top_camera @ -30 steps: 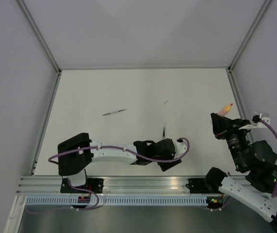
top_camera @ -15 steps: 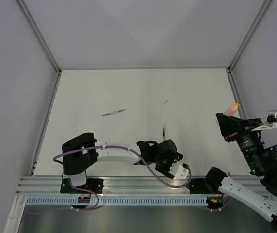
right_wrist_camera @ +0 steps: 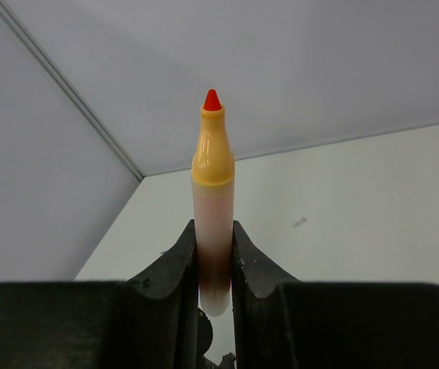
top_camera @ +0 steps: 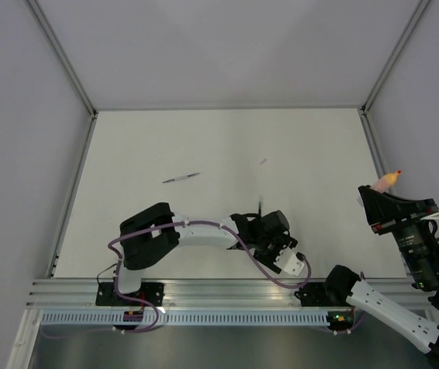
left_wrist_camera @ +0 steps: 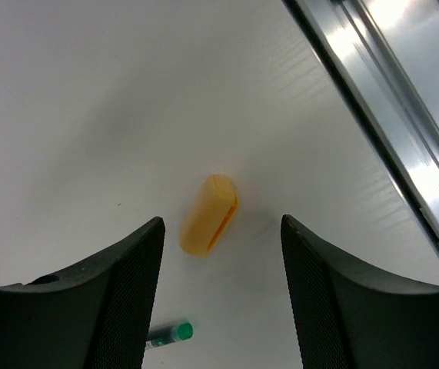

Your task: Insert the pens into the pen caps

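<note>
My left gripper is open and hangs low over the table. In the left wrist view the yellow-orange cap lies on its side between the tips of the open left gripper, touching neither finger. The green end of the dark pen lies by the left finger; its shaft shows in the top view. My right gripper is shut on the pink-orange marker and holds it upright, red tip up, at the table's right edge. The silver pen and grey cap lie further back. No green cap shows.
The aluminium rail along the near table edge runs close by the near side of my left gripper. White walls with metal corner posts enclose the table. The grey cap also shows in the right wrist view.
My left arm has swung its wrist round and shifted slightly right over the cap. My right gripper has carried the marker to the right, off the table's right edge.
</note>
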